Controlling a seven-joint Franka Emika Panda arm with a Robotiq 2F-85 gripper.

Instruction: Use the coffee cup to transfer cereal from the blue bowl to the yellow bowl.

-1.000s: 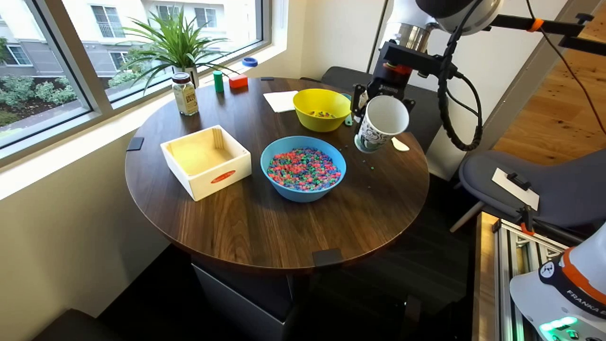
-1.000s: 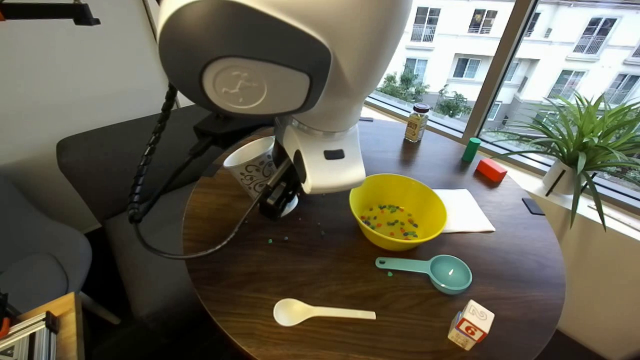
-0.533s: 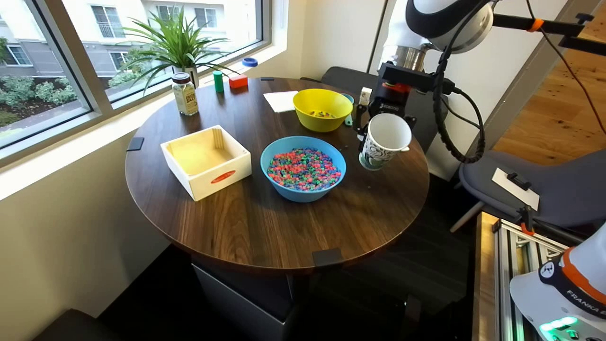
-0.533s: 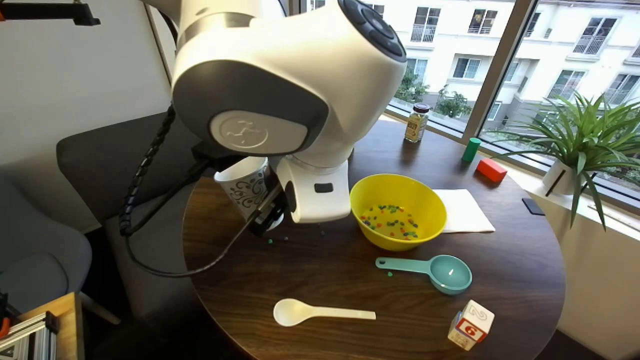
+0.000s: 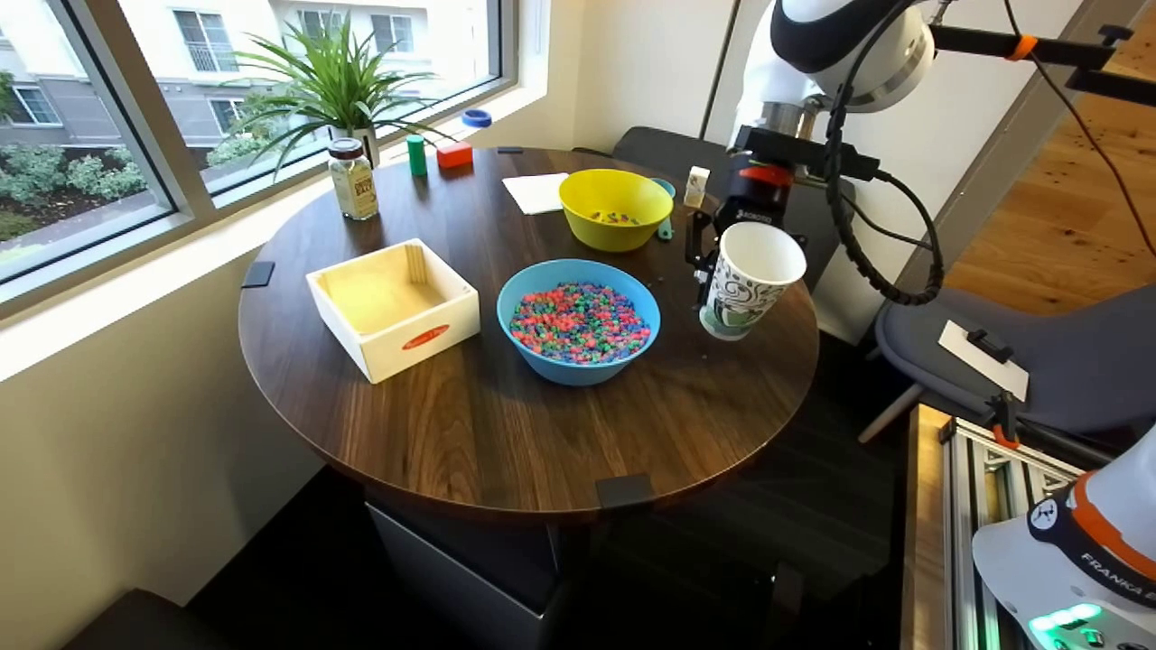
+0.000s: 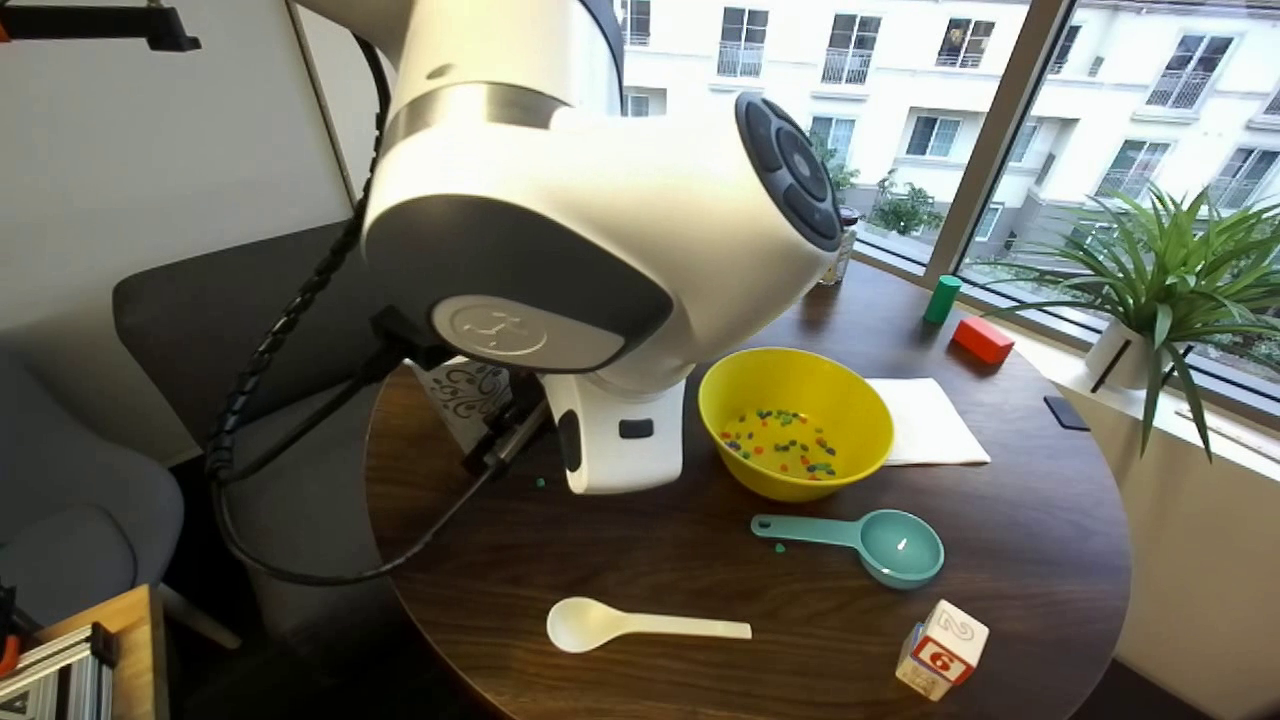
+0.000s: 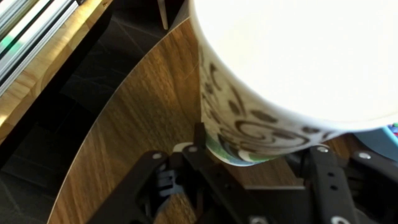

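Cup (image 5: 751, 278): hung tilted right of the blue bowl (image 5: 578, 373) in an exterior view.
Tool (image 7: 249, 147): pinched the cup; you likely wanted its mouth free for scooping.
Cereal (image 5: 580, 320): lay mostly in the blue bowl.

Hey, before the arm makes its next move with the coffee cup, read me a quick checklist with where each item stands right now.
1. Coffee cup held: ok, the end effector clasps it from both sides.
2. Cup empty: cannot tell; its inner wall shows white, but its bottom cannot be made out.
3. Cup over the blue bowl: not ok, it is off to one side.
4. Cereal available: ok, the blue bowl holds a broad heap.
5. Yellow bowl ready to receive: ok, upright, a little cereal inside.
6. Table free of spills: not ok, stray green pieces lie on it.
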